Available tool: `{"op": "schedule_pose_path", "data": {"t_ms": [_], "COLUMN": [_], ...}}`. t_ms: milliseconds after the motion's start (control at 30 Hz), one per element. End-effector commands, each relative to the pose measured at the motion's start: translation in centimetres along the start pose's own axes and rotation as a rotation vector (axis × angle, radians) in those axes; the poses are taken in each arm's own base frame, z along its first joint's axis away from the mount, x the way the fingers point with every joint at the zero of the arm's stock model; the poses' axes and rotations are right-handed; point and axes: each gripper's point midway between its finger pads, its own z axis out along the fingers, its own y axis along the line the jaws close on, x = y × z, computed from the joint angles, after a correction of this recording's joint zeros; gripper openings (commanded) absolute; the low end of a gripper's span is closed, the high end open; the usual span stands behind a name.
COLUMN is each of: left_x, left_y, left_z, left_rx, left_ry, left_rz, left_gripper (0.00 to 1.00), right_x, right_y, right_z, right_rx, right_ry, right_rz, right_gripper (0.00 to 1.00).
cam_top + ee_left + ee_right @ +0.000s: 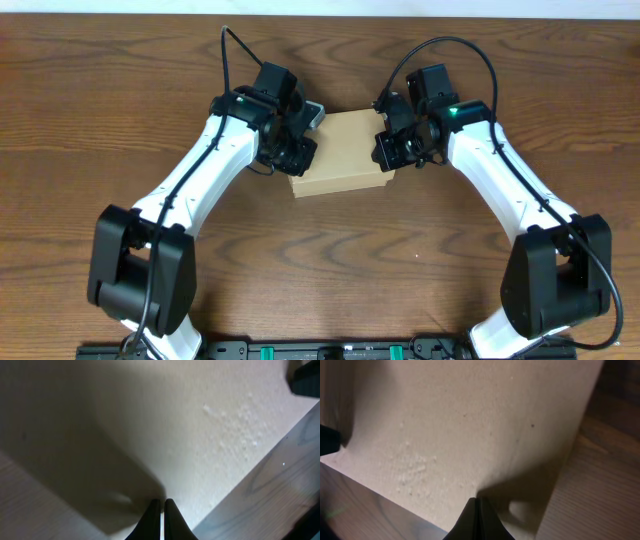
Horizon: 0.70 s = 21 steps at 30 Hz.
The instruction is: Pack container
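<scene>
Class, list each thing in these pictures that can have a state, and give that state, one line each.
container: lid shut, lying flat on the table.
left gripper: fingers all but shut, nothing between them, tips over the lid.
right gripper: fingers shut, nothing held, tips over the lid.

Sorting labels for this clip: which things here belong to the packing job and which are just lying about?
Job: cardboard box, left gripper, right gripper.
Lying about: small grey item at the box's far left corner, too hidden to name.
</scene>
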Motion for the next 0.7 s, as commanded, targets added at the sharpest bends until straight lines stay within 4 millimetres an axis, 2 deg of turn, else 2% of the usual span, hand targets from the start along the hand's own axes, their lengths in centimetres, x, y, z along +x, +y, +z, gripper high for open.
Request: {"op": "schedule_pose_path", "data": {"t_ms": [0,167,267,367,667], "left_x": [-0.3,0.7,1.7,2.9,7.7], "left_y": [-0.3,-1.8,-3.0,-4.0,-7.1], "left_z": [-4.2,-10.8,-13.9,-16.4,-22.7], "left_rx": [-0.080,-0.150,-0.159,-0.160,-0.148], "left_ry": [-0.089,-0.209,-0.271,-0.323,-0.468], "left_rz": [0.042,0.084,0.104,0.120,0.166], "left_gripper": [0.06,0.06,0.06,0.06,0.06], "right_x": [-1.1,-2.2,-1.5,0.1,3.3], "right_y": [0.9,-0.3,-1.8,-3.4,-5.6], "right_z": [-3.2,-9.2,-11.2,-10.8,-5.4], "right_rx": [0.040,0.232,0.345,0.412,0.398], "right_ry": [-0.093,-0.255,-0.283,-0.231,-0.186], "right_rz": [-0.026,0.012,0.084,0.157,0.294], "right_gripper": [0.01,0.01,0.01,0.01,0.01]}}
